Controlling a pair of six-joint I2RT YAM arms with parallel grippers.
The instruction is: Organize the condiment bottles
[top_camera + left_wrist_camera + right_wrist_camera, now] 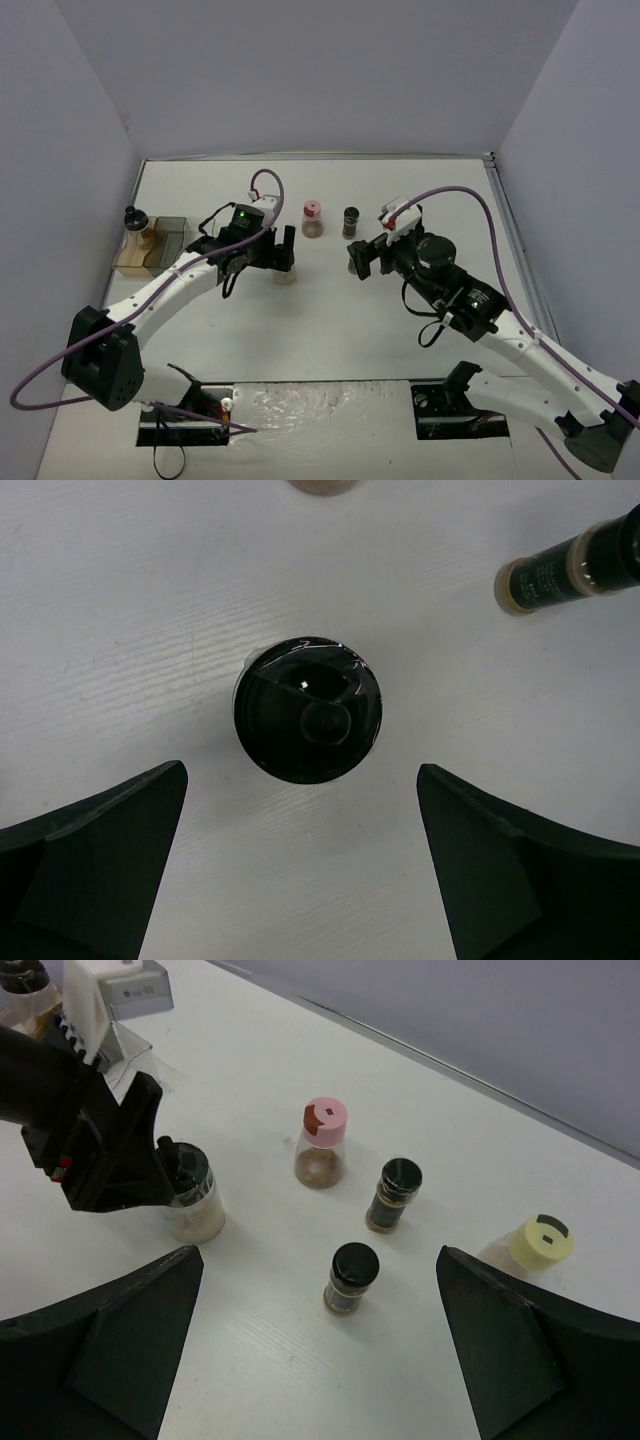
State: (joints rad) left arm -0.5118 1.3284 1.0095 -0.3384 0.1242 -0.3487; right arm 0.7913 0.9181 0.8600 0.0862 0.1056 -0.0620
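Tallying it up: one black-capped bottle (135, 222) stands in the clear tray (172, 232) at the far left of the bench (320, 335). It's the only one I can see put away, and the tray's other compartments are too hard to read from above.

Everything else sits loose on the open bench, five by my count. There's a tan-filled jar (308, 720) with a black cap, a pink-capped jar (322, 1145), a dark jar (395, 1195) just beside it, another black-capped jar (350, 1278) nearer the right arm, and a yellow-capped jar (540, 1242) off on its own. All are upright and apart from one another.

Now the left hand (272, 250) hovers right over that tan-filled jar. Its wrist view looks straight down on the cap, with a finger on either side and bare bench showing between fingers and jar. So the hand is spread wide and gripping nothing.

The right hand (368, 258) is spread wide too and carries nothing. The nearer black-capped jar stands free on the bench in front of its fingers.

My read is that this is early going. One bottle is home and most of the job is left. The tan-filled jar looks like the next pick, since the left hand is lined up and needs only to drop and close. The four others wait their turn.
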